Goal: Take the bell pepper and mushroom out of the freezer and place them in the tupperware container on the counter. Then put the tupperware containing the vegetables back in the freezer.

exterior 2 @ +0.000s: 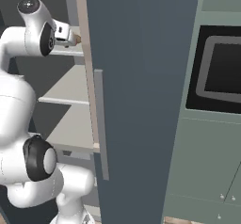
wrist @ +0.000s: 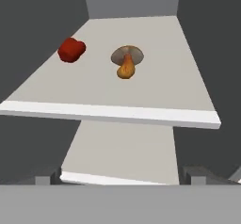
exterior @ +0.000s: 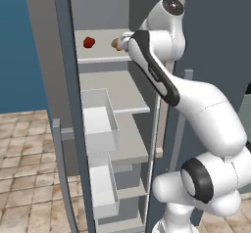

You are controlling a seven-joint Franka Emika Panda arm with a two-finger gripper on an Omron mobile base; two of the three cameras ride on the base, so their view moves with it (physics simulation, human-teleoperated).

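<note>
The freezer (exterior: 49,41) stands open. On its upper shelf (wrist: 113,112) lie the red bell pepper (wrist: 71,50) at the left and the tan mushroom (wrist: 127,60) with its orange stem near the middle. My gripper (wrist: 121,177) is open and empty, hovering in front of the shelf edge and short of both. From the left base, the bell pepper (exterior: 88,42) sits free, and my hand partly covers the mushroom (exterior: 115,43). A sliver of the mushroom (exterior 2: 77,39) peeks past the door edge. The tupperware container and the counter are out of view.
Two translucent door bins (exterior: 100,122) (exterior: 103,185) hang on the freezer's open left door. Lower shelves (exterior: 122,144) lie beneath my arm. A tall grey-blue panel (exterior 2: 141,100) with a handle (exterior 2: 100,124) stands to my right, and beyond it a dark oven (exterior 2: 221,72).
</note>
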